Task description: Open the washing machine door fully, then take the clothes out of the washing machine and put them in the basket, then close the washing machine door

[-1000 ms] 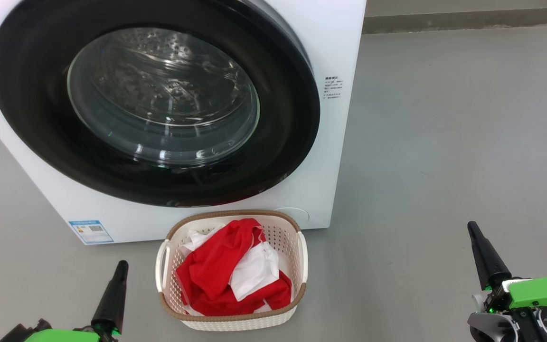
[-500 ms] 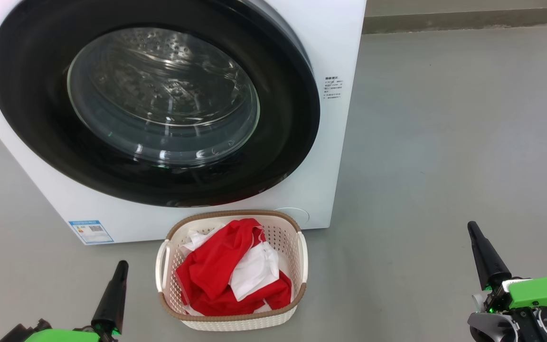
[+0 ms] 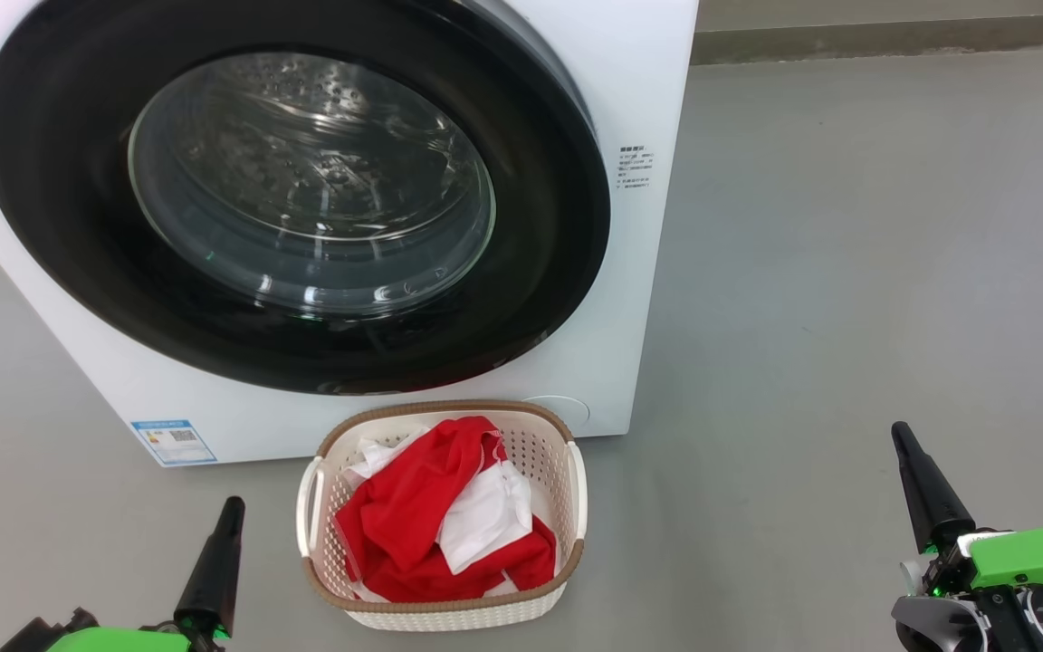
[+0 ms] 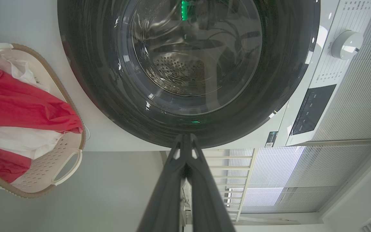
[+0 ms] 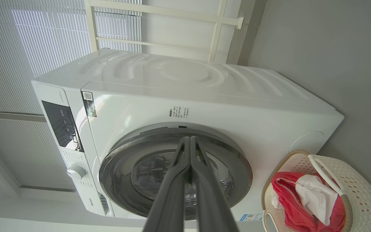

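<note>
The white washing machine (image 3: 639, 91) stands ahead with its round black-rimmed door (image 3: 540, 299) closed flat against the front; steel drum shows through the glass (image 3: 313, 181). Red and white clothes (image 3: 440, 525) lie piled in the cream basket (image 3: 576, 480) on the floor just below the door. My left gripper (image 3: 230, 509) is shut and empty at the lower left, left of the basket. Far to the basket's right, my right gripper (image 3: 900, 436) is shut and empty too. In the wrist views the left fingertips (image 4: 185, 138) and right fingertips (image 5: 189, 140) are pressed together, pointing at the door (image 4: 285, 83) (image 5: 240, 174).
Grey floor (image 3: 847, 272) spreads open to the right of the machine. A control panel with a white dial (image 4: 346, 45) sits above the door. A white frame and window blinds (image 5: 43, 35) stand behind the machine.
</note>
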